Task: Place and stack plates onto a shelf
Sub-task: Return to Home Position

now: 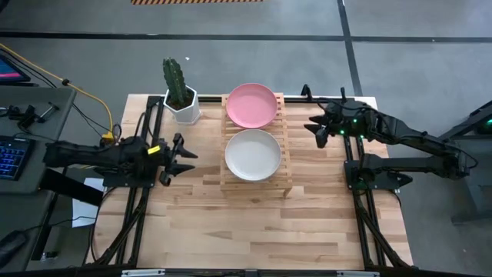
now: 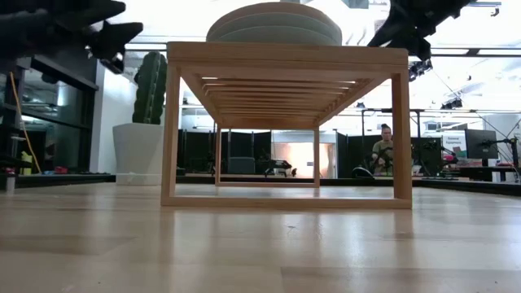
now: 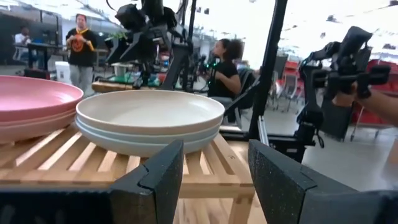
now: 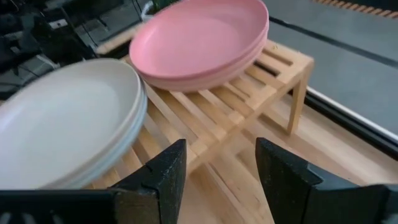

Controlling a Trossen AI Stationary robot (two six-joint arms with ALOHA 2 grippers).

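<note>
Two sets of round matte plates, a pink stack (image 1: pixel 251 105) and a beige-topped stack (image 1: pixel 252 154), fill the light-wood slatted shelf (image 1: pixel 255 185); we judge stacking done, so left tool (image 1: pixel 188 160) and right tool (image 1: pixel 314 129) flank it released, empty.

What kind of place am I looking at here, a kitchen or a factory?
Most likely a robotics lab or workshop. A left arm and a right arm flank a wooden table, a keyboard and cables sit beside it, and beyond are people and screens.
</note>
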